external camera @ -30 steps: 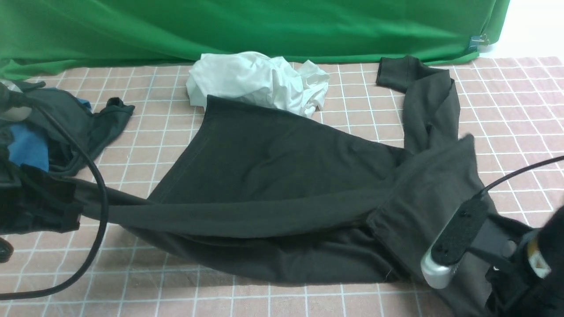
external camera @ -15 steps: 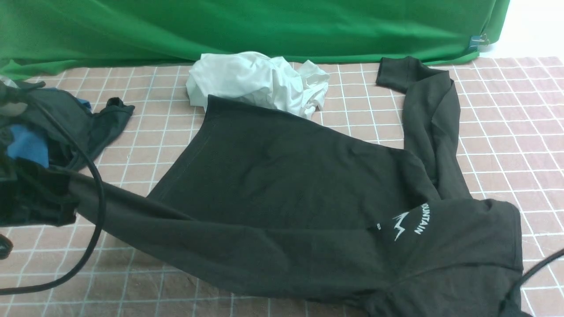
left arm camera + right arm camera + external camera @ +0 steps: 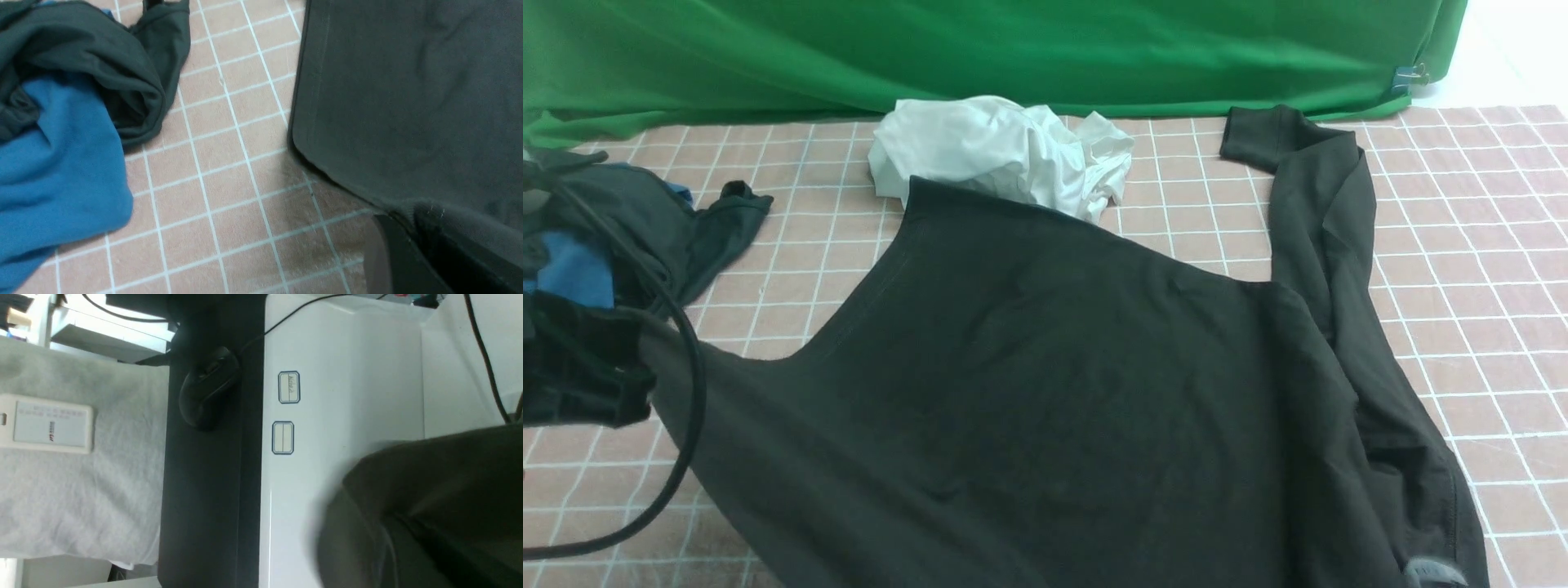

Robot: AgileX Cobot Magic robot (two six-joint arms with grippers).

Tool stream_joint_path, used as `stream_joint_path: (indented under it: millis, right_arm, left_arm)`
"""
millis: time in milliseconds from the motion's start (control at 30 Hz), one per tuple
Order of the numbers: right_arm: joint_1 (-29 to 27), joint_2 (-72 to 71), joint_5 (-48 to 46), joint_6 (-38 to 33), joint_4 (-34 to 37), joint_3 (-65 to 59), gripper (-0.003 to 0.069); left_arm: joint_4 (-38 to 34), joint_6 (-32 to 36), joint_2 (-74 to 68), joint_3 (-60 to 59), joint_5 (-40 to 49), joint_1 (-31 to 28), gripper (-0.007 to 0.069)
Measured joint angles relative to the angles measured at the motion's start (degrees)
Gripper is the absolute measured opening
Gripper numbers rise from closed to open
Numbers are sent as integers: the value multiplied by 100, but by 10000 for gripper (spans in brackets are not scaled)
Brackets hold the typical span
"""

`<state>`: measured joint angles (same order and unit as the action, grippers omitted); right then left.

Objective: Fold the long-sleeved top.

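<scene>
White cloth (image 3: 1001, 151) and blue shirt (image 3: 576, 273) lie apart.

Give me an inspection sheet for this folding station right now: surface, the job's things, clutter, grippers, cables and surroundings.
Surface: pink checked tablecloth, flat.
Job's things: long-sleeved top, spread out, near edge lifted toward the robot, one sleeve trailing to the far right.
Clutter: crumpled white garment just behind the top's far hem; blue shirt and dark greenish-grey garment heaped at the left.
Grippers: left gripper shut on the top's edge; right gripper shut, buried in the top's fabric, seemingly gripping it.
Cables: black cable crossing in front of the top's left corner.
Surroundings: green backdrop behind; a computer mouse in the right wrist view.
</scene>
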<state>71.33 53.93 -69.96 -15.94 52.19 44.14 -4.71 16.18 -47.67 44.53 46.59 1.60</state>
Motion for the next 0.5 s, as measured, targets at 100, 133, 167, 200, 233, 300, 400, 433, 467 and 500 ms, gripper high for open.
stream_joint_path:
  millis: [100, 133, 167, 200, 233, 300, 400, 433, 467, 500]
  right_arm:
    - [0, 0, 15, -110, 0, 0, 34]
    - [0, 0, 43, -180, -6, 0, 34]
    - [0, 0, 63, -220, -20, 0, 34]
    - [0, 0, 98, -254, -47, 7, 34]
    - [0, 0, 152, -322, -188, 50, 34]
    - [-6, 0, 176, -270, -517, 171, 34]
    - [-104, 0, 180, 190, -1277, 413, 34]
    - [-210, 0, 180, 510, -1798, 511, 34]
    - [-393, 0, 172, 886, -2483, 650, 34]
    - [-525, 7, 155, 1027, -2763, 696, 34]
  left_arm:
    - [0, 0, 0, 0, 149, 0, 35]
    - [0, 0, 0, 0, 206, 0, 35]
    - [8, 0, 5, 0, 247, 0, 35]
    - [20, 0, 5, 0, 302, 0, 35]
    - [59, 0, 5, 0, 427, 0, 35]
    - [112, 0, 25, 0, 596, 0, 35]
    - [292, -6, 101, 0, 912, 0, 35]
    - [405, -50, 154, 0, 1068, 0, 35]
    - [583, -133, 260, 0, 1303, 0, 35]
    - [657, -142, 331, 0, 1405, 0, 35]
